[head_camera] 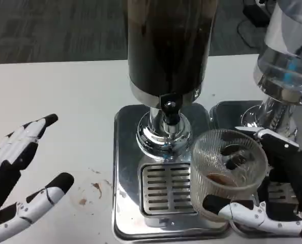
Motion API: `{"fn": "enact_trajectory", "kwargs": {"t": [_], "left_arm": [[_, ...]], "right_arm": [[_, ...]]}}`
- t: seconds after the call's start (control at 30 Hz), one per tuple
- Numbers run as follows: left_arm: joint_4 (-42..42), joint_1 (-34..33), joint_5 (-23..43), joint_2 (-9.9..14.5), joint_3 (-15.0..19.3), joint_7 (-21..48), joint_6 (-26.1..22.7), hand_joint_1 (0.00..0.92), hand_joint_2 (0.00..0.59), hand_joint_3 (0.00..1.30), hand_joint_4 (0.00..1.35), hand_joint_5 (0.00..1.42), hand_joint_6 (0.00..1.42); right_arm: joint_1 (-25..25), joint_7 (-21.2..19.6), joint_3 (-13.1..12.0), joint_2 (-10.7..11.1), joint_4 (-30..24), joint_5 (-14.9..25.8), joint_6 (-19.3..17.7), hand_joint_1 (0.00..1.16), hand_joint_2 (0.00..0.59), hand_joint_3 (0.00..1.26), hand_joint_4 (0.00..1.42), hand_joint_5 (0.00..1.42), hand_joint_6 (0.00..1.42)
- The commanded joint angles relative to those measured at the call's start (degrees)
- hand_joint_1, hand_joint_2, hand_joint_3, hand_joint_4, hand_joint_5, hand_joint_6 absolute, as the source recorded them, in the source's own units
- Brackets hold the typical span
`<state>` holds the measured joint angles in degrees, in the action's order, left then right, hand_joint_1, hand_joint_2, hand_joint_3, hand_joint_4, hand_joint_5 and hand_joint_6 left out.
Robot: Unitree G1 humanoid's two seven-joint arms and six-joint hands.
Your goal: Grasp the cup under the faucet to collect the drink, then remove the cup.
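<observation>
On the white worktop, right hand grasping the ribbed clear cup just right of the faucet, over the dispenser's steel tray, left hand released, fingers spread, at near left.

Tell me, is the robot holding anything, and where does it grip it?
The right hand holds the ribbed clear cup by its side wall, fingers wrapped low around it. The left hand holds nothing.
</observation>
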<state>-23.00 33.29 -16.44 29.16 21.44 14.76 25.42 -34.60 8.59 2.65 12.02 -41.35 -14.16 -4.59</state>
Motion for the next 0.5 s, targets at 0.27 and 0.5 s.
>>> {"fn": "enact_trajectory", "kwargs": {"t": [0.27,0.5], "left_arm": [[3.8,-2.4,-0.1,0.3,-0.7,-0.1,1.3,0.000,0.241,0.03,0.00,0.00,0.00],[5.7,-2.3,0.2,0.6,-0.5,0.1,2.4,0.000,0.242,0.03,0.00,0.00,0.00]], "right_arm": [[1.1,-0.3,1.4,-1.2,-0.8,-0.4,-0.5,0.98,0.114,0.60,0.67,0.92,1.23],[0.3,-1.7,2.0,-2.3,0.3,-1.6,-1.9,0.98,0.114,0.60,0.68,0.92,1.23]]}}
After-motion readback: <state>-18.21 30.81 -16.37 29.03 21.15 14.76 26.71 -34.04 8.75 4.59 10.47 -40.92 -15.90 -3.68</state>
